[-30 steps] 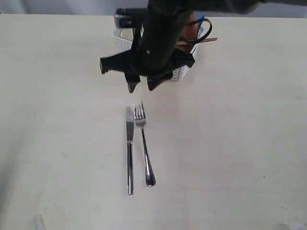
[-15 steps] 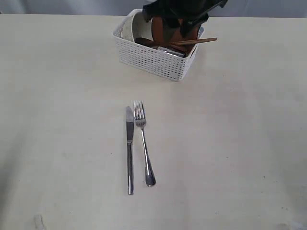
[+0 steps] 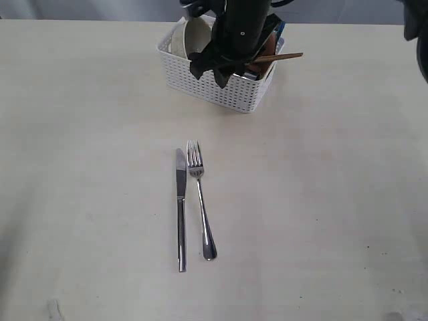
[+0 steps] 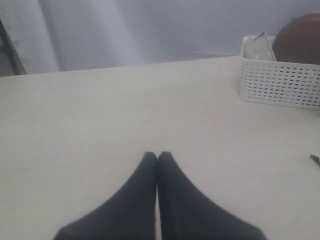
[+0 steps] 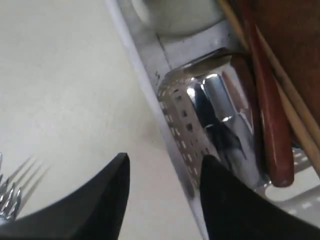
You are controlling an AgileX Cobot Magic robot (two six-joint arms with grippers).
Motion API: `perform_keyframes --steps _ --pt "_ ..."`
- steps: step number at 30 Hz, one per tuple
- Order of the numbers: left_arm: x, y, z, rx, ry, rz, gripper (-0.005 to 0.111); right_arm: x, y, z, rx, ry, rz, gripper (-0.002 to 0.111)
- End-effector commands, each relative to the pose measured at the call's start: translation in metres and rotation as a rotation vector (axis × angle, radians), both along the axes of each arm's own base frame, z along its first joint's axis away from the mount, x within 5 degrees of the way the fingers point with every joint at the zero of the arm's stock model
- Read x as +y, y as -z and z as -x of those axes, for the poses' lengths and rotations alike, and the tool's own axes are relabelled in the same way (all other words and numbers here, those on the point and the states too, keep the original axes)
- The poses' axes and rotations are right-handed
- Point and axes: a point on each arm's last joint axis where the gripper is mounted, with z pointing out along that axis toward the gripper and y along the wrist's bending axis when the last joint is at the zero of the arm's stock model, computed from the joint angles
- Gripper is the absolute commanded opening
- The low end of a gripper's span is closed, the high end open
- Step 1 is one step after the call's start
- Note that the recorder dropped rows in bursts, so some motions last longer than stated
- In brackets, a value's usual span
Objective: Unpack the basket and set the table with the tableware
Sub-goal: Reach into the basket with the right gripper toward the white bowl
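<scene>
Although the knife (image 3: 180, 210) and fork (image 3: 200, 199) already lie side by side on the near middle of the table (image 3: 80, 167), knife on the left, the rest of the tableware sits in the white basket (image 3: 221, 85) at the far centre. From outside, the right gripper (image 3: 210, 70) hangs over the basket's near wall. An off-white bowl (image 3: 194, 33) shows at the basket's left end and the chopsticks (image 3: 277, 58) jut past its right rim.

Seen from the left wrist, the left gripper (image 4: 157, 159) has its tips pressed together with nothing between them, raised over bare table and well apart from the basket (image 4: 280, 82). A round brown plate (image 4: 302, 40) stands up inside it.

Seen from the right wrist, the right gripper (image 5: 165, 161) is spread apart and empty. One finger is outside the basket rim (image 5: 145, 60), the other over the small steel cup (image 5: 215, 115). Beside the cup lie the dark red-brown spoon (image 5: 267, 135) and the chopsticks (image 5: 295, 112). The fork's tines (image 5: 7, 195) show at the edge.

By my judgement two pieces are set. The cup, spoon, chopsticks, bowl and plate are yet to come out, with the basket's rim looking like the next grip.
</scene>
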Motion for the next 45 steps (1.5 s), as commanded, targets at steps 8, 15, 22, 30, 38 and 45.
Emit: perform_keyframes --steps 8,15,22,30,38,45 --pt "-0.001 0.0 0.0 -0.011 0.007 0.006 0.0 0.011 0.009 -0.012 -0.083 0.001 -0.106 0.044" --pt "-0.001 0.0 0.0 -0.011 0.007 0.006 0.0 0.019 0.025 -0.01 -0.015 0.015 -0.173 0.037" --pt "-0.001 0.0 0.0 -0.011 0.007 0.006 0.0 0.026 0.017 -0.012 -0.021 0.037 -0.245 0.0" --pt "-0.001 0.0 0.0 -0.011 0.007 0.006 0.0 0.053 -0.002 -0.001 -0.068 -0.158 -0.261 0.0" --pt "-0.001 0.0 0.0 -0.011 0.007 0.006 0.0 0.094 -0.003 0.036 -0.135 -0.604 -0.129 0.0" --pt "-0.001 0.0 0.0 -0.011 0.007 0.006 0.0 0.111 0.0 0.062 -0.17 -0.948 0.079 0.0"
